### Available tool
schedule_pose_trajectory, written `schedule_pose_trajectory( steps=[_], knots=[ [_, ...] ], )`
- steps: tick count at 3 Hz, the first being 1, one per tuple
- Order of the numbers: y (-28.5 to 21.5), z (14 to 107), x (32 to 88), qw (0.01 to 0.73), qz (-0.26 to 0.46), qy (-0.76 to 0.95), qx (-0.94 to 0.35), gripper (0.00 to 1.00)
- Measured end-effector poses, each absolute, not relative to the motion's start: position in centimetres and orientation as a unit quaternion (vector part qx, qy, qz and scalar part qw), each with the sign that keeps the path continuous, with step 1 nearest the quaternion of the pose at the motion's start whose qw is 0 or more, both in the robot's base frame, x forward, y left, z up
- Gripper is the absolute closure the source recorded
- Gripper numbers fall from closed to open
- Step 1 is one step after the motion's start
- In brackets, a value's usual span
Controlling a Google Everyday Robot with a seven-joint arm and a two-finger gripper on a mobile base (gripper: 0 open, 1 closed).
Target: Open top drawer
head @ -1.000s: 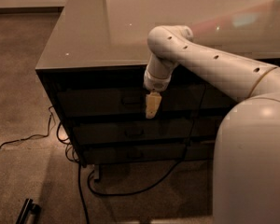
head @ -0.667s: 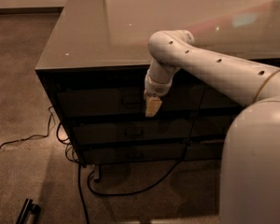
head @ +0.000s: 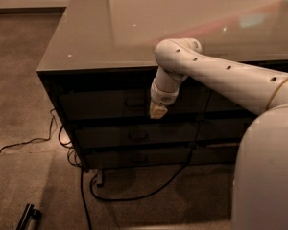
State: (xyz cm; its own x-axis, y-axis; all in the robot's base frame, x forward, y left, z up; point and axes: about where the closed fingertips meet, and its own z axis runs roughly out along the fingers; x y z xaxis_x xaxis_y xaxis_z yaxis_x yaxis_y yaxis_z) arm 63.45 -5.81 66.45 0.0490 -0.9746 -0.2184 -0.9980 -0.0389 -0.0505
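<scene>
- Bench: glossy top, stack of dark drawers under its front edge.
- Top drawer: directly below the front edge, running right from the front-left corner. Its front looks flush with the shallower drawer fronts beneath, so it is not pulled out.
- Loop pull sits mid-front on the top drawer.
- Gripper: hangs tip-down in front of the top drawer, just right of the pull, near the drawer's lower edge. It's partly open; can't tell whether it touches the front.
- Arm comes in from the right, elbow level with the bench's front edge.
- Black cables trail on the floor below the front-left corner.
</scene>
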Motion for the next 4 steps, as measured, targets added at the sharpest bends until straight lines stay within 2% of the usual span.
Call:
schedule_pose_trajectory(
  steps=[2,3,4],
  knots=[
    [-5.9,66.4,64.3,0.100,0.063,0.693,-0.712,0.16],
    [-6.2,67.0,65.9,0.102,0.044,0.697,-0.708,0.00],
    [-6.6,67.7,67.2,0.104,0.028,0.701,-0.705,0.00]
  ],
)
